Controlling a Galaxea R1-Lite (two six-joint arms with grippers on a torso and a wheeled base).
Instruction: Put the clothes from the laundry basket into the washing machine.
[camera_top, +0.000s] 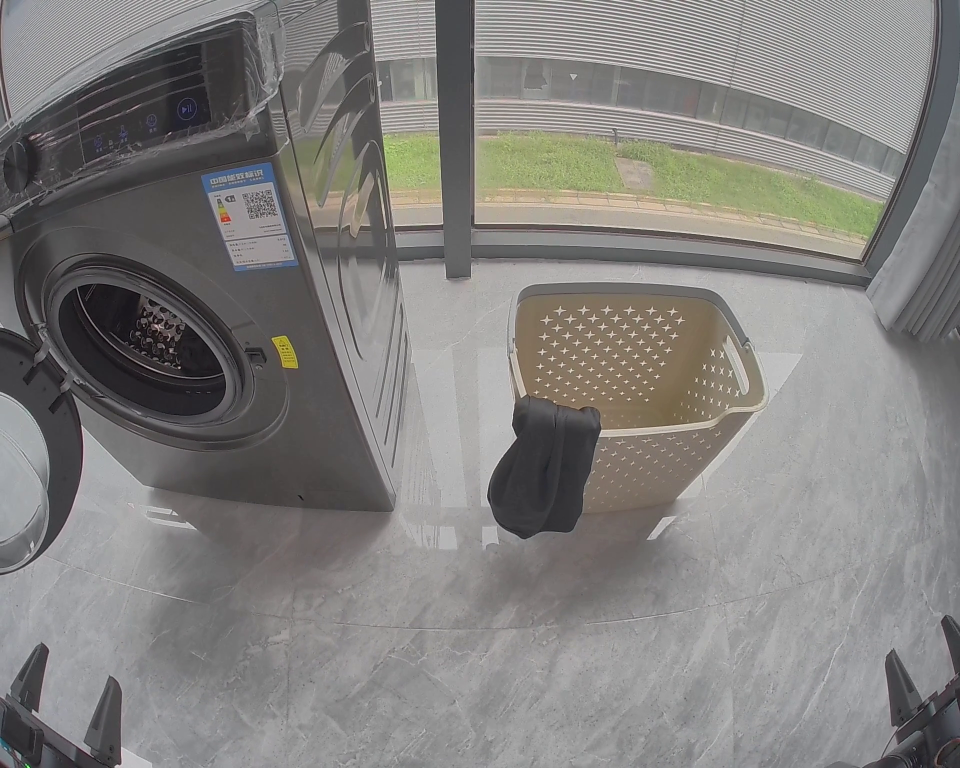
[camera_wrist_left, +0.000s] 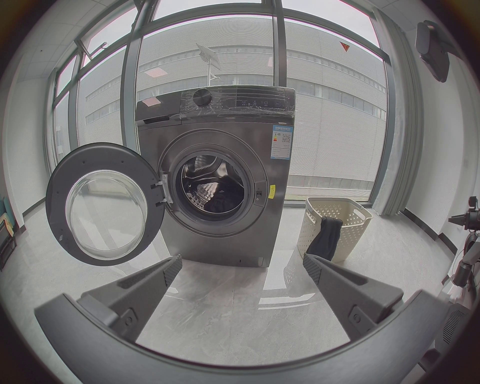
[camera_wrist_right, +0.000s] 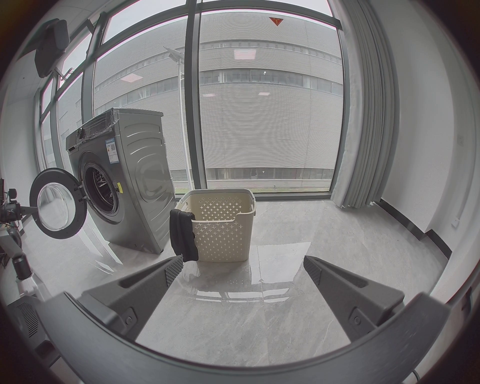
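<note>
A cream laundry basket (camera_top: 700, 330) stands on the floor to the right of the grey washing machine (camera_top: 200, 300). A black garment (camera_top: 545, 465) hangs over the basket's near left corner, drooping outside it. The machine's round door (camera_top: 30, 460) is swung open at far left, and dark clothing (camera_wrist_left: 222, 197) lies inside the drum. My left gripper (camera_top: 65, 695) is open, low at the near left, far from the basket. My right gripper (camera_top: 925, 665) is open, low at the near right. In the right wrist view the black garment (camera_wrist_right: 182, 235) hangs on the basket (camera_wrist_right: 220, 225).
Tall windows with a dark pillar (camera_top: 455, 130) run behind the washer and basket. A grey curtain (camera_top: 925, 250) hangs at the far right. Bare grey tiled floor (camera_top: 500, 640) lies between the grippers and the basket.
</note>
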